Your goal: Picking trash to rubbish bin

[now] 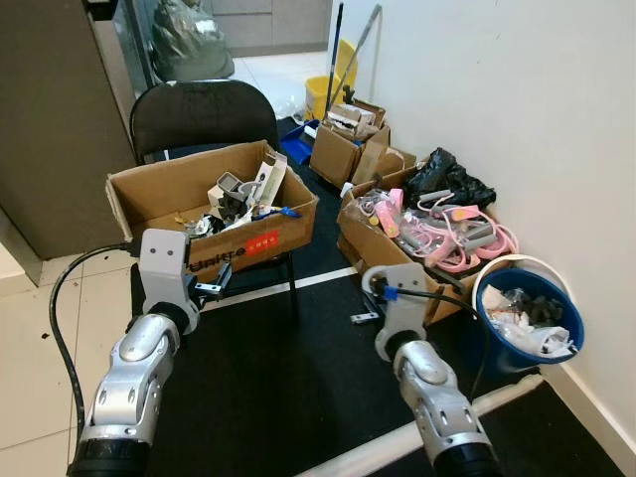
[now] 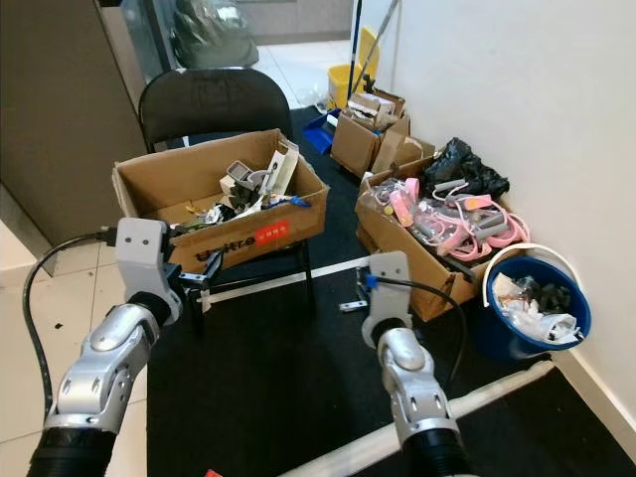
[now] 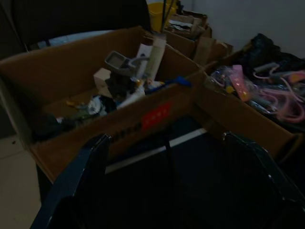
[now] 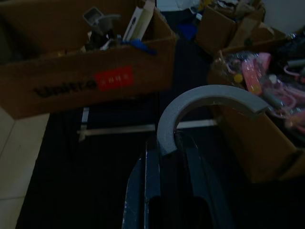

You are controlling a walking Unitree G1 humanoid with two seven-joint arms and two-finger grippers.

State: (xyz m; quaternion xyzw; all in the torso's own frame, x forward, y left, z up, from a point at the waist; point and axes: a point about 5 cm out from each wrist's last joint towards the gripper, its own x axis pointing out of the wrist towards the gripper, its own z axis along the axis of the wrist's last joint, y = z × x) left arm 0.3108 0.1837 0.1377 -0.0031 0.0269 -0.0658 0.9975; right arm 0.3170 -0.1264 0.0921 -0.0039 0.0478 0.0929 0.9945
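Note:
In the right wrist view my right gripper is shut on a grey curved half-ring. It hangs low over the black mat, between the two nearest boxes. A blue rubbish bin with a white handle stands by the wall, to the right of my right arm, holding crumpled white and dark trash. My left gripper is open and holds nothing. It faces the front of a cardboard box of mixed junk that sits on a black chair.
A floor box of pink cables stands between my right arm and the wall. Behind it are a black bag, more boxes and a yellow mop bucket. White tape lies on the mat.

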